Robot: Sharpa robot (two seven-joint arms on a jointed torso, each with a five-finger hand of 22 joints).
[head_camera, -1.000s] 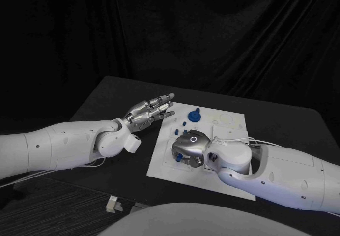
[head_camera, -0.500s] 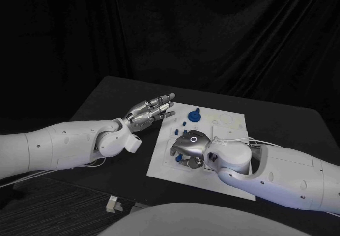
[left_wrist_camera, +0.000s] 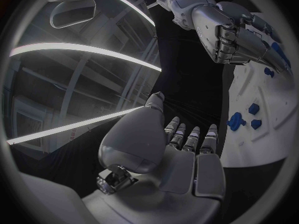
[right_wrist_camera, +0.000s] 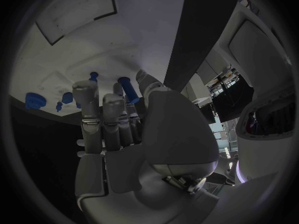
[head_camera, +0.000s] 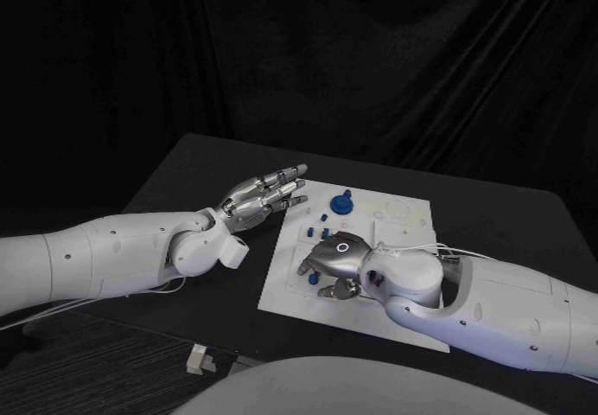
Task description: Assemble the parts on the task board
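Your right hand has shifted nearer on the task board, part open beside a blue peg; left hand hovers spread, empty. Several parts remain unassembled.

White board sits on a black table, small blue pieces dotted across it. Both hands gleam silver, left and right, on white arms, black curtain behind.

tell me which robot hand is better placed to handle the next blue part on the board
Right. The right robot hand is already over the task board, fingers down among the blue parts. The left robot hand hovers open beside the board's edge, over the table.
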